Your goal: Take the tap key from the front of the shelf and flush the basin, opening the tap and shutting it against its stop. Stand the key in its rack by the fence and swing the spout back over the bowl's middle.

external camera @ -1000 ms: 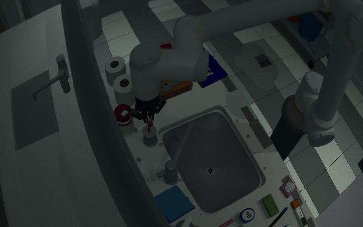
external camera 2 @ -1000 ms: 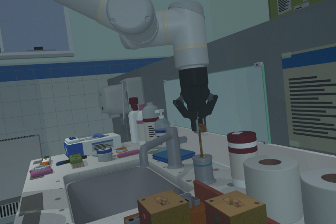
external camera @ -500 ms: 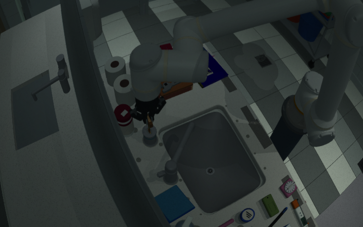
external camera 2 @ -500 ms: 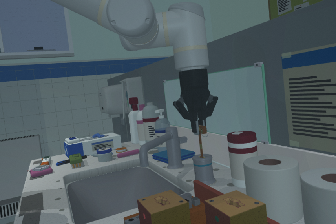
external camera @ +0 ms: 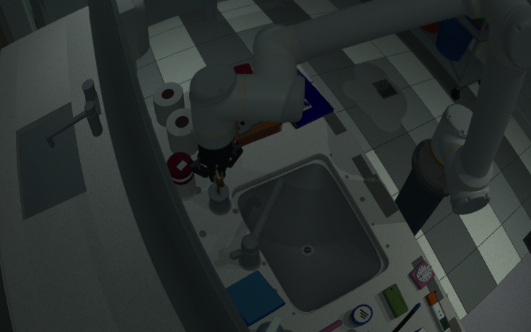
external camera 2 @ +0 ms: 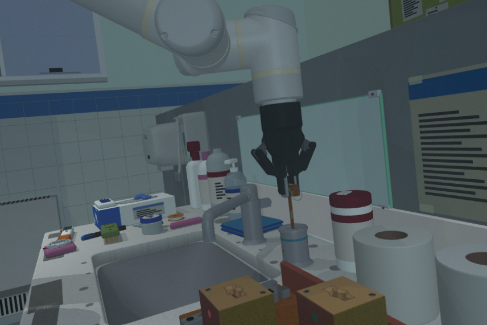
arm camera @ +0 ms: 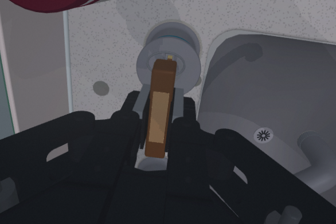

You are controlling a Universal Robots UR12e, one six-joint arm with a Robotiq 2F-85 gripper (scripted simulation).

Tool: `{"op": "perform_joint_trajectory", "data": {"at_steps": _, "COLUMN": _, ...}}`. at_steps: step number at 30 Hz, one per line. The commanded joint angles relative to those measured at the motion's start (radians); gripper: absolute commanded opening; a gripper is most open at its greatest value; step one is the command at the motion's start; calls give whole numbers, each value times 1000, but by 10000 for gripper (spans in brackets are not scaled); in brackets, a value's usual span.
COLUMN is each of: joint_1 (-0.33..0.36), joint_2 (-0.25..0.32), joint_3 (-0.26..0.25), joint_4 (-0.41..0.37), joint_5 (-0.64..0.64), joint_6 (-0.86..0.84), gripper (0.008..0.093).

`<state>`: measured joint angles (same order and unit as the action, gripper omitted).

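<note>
The brown tap key (external camera 2: 292,207) (arm camera: 159,109) (external camera: 218,179) stands upright with its lower end in the top of the grey tap cylinder (external camera 2: 295,244) (arm camera: 167,58) (external camera: 219,198). The cylinder sits on the counter by the basin's corner, and above it my gripper (external camera 2: 288,191) (arm camera: 158,106) (external camera: 217,172) is closed on the key's flat handle. The basin (external camera: 311,235) (external camera 2: 173,278) lies beside it. The spout (external camera: 268,208) (external camera 2: 224,211) reaches from its post (external camera: 250,247) along the bowl's side, away from the drain (external camera: 307,250) (arm camera: 263,135).
A red-and-white canister (external camera 2: 350,227) (external camera: 181,173) stands close beside the tap cylinder. Two paper rolls (external camera 2: 397,266) (external camera: 174,111) lie beyond it. A brown rack with blocks (external camera 2: 291,300) sits at the basin's end. A blue pad (external camera: 255,297), bottles (external camera 2: 216,180) and small items crowd the far counter.
</note>
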<state>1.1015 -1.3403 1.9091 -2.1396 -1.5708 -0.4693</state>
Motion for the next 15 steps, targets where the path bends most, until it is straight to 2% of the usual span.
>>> {"op": "perform_joint_trajectory", "data": {"at_steps": 1, "joint_1": 0, "joint_2": -1, "joint_3": -1, "joint_4": -1, "joint_5": 0, "joint_6": 0, "gripper": 80}}
{"op": "perform_joint_trajectory", "data": {"at_steps": 15, "joint_1": 0, "joint_2": 2, "joint_3": 1, "joint_4": -6, "joint_5": 0, "joint_6": 0, "gripper": 80}}
